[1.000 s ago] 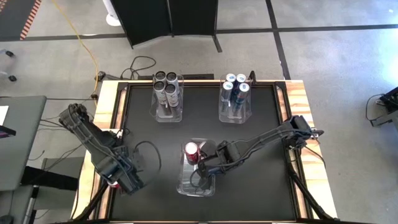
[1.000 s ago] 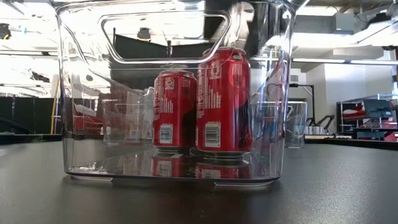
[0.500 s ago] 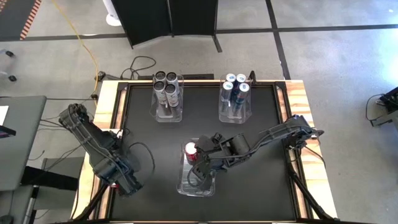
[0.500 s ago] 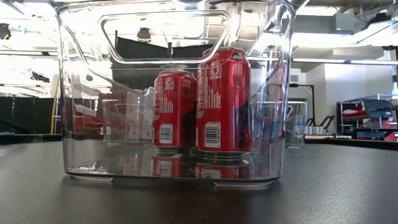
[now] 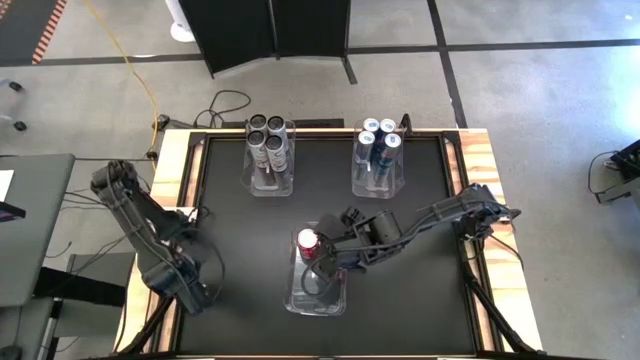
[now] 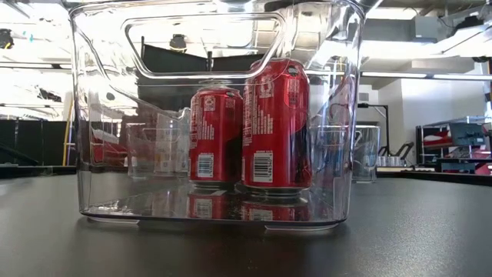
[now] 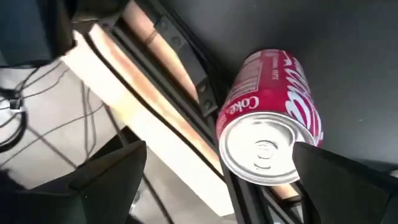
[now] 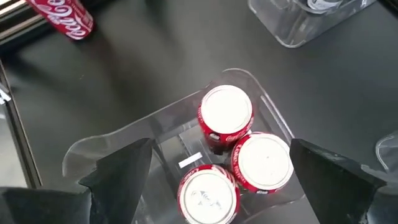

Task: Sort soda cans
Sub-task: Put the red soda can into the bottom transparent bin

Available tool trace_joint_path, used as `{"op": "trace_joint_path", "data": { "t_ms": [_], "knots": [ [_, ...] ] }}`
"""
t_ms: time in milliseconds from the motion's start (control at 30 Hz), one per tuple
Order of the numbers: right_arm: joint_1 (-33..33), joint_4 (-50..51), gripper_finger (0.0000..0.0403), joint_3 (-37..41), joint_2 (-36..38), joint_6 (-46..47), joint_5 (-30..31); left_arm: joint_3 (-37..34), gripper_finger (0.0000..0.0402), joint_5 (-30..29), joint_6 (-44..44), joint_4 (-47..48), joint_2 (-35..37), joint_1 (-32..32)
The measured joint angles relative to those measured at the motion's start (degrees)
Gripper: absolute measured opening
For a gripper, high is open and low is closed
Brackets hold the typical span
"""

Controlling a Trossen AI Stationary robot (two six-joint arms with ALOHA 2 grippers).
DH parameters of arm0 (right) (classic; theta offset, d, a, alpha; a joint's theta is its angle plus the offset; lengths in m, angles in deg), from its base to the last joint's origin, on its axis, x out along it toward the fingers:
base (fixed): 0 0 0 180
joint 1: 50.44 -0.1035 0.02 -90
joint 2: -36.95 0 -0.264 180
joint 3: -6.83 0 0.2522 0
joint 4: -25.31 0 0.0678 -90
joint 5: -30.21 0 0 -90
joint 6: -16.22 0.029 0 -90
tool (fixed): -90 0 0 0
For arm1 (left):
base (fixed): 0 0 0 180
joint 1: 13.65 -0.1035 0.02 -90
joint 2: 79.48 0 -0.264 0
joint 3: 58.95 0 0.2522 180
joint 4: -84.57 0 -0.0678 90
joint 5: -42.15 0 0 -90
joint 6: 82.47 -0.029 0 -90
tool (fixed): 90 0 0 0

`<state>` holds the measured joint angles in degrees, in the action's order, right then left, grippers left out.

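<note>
Soda cans, red cylindrical metal with silver tops: three stood upright in clear plastic bin (image 8: pixel 112 149) at lower centre of high view; fourth red can (image 7: pixel 268 134) lay on its side at table's left edge, below spread fingers of left gripper (image 7: pixel 221 180), not clamped. Right gripper (image 8: pixel 214 180) hung above bin, fingers apart, empty. Judged light, rigid, smooth-walled, prone to roll; best grasped across mid-body.

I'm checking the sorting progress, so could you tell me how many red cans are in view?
4: three upright red cans in the near clear bin, one below the left gripper's fingers at the table edge.
</note>
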<state>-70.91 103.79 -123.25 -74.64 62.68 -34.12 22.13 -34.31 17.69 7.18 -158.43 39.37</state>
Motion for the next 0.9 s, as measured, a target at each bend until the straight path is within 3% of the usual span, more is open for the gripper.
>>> {"op": "trace_joint_path", "data": {
  "t_ms": [333, 733, 900],
  "knots": [
    [-0.5, 0.1, 0.0398, 0.0, 0.0, 0.2, -0.4, -6.8, 0.0399, -7.8, 4.8, -17.0, 2.7, 3.8],
    [-0.6, 0.2, 0.0398, 0.0, 0.0, 0.7, -1.6, -7.7, 0.0398, -7.9, 7.3, -9.0, 3.0, 4.5],
    [-1.1, 2.3, 0.0398, 0.0, 0.0, 3.1, -1.6, -7.7, 0.0398, -9.5, 7.8, -10.2, 3.0, 4.5]
  ]
}}
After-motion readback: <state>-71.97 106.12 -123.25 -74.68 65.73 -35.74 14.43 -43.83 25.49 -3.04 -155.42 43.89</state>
